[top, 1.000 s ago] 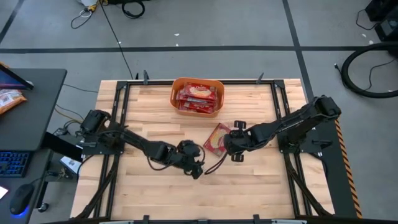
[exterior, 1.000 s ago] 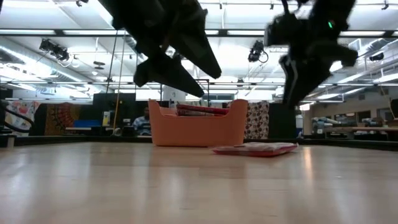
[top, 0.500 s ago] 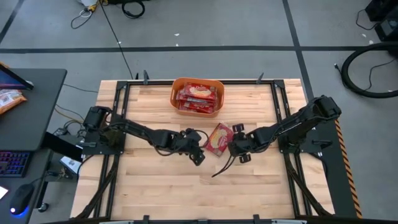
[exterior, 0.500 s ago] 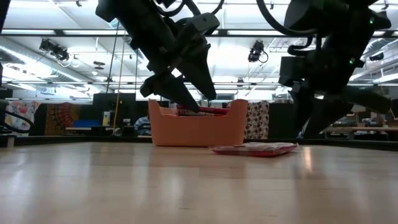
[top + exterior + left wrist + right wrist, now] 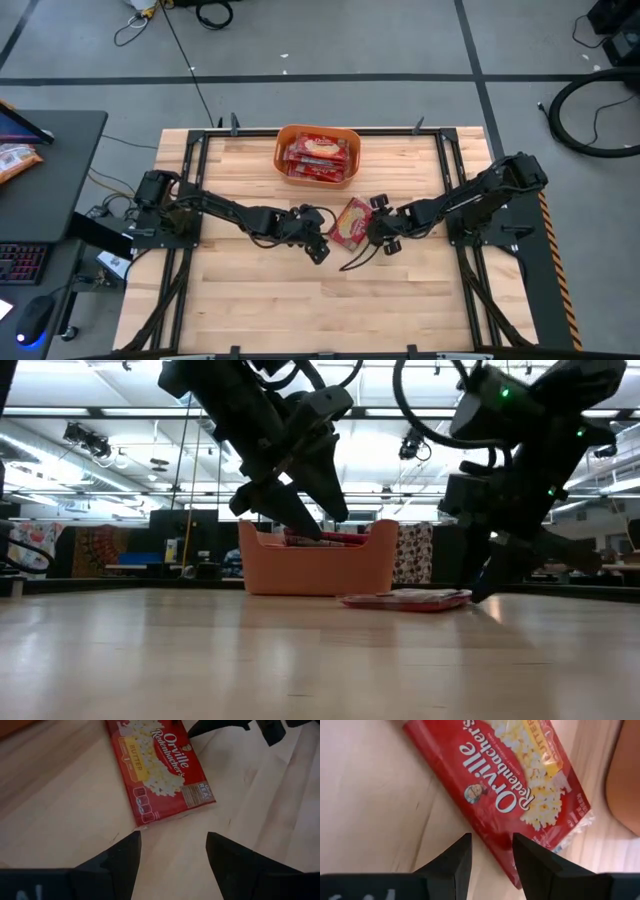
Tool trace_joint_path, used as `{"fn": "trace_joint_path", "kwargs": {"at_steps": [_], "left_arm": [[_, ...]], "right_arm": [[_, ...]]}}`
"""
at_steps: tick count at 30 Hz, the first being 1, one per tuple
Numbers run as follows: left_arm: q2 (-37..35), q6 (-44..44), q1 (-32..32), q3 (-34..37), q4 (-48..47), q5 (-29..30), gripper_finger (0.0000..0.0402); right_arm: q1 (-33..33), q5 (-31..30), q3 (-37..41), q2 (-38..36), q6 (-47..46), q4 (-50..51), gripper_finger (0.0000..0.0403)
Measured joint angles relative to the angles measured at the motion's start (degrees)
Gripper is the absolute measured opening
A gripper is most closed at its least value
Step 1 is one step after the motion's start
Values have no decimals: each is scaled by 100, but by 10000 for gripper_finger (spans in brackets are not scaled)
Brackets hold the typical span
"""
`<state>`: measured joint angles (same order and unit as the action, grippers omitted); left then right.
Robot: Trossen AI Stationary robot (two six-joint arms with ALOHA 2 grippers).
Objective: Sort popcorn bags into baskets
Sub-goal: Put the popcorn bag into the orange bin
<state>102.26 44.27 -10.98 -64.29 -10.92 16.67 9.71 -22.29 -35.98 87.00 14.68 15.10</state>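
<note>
Both sets of jaws are parted: the left gripper and right gripper flank one popcorn bag lying flat mid-desk, neither holding it. More bags sit inside the orange basket at the far edge.

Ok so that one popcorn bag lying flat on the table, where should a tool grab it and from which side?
The popcorn bag lies flat on the table, so probably pinch a thin long edge. The right tool sits open at its right edge, from that side; the left tool hovers open opposite.
</note>
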Motion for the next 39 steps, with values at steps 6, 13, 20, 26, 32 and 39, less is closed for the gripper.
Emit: {"fn": "trace_joint_path", "kwargs": {"at_steps": [6,13,20,26,32,39], "left_arm": [[0,89,-10,-1,14,-2,228],[0,272,-86,-2,26,-344,228],[0,274,-183,-120,35,-527,228],[0,-325,-254,-340,37,-95,228],[0,-420,-207,-648,-211,-30,228],[-270,-892,-249,-1678,-1646,237,215]], "right_arm": [[-260,349,199,-7,249,-479,141],[-321,397,214,0,233,-661,51],[-190,395,107,0,-398,-434,14],[-31,564,-486,-131,-988,489,6],[36,249,-1205,-309,-1214,1461,4],[35,-110,-1855,-635,-1133,1873,3]]}}
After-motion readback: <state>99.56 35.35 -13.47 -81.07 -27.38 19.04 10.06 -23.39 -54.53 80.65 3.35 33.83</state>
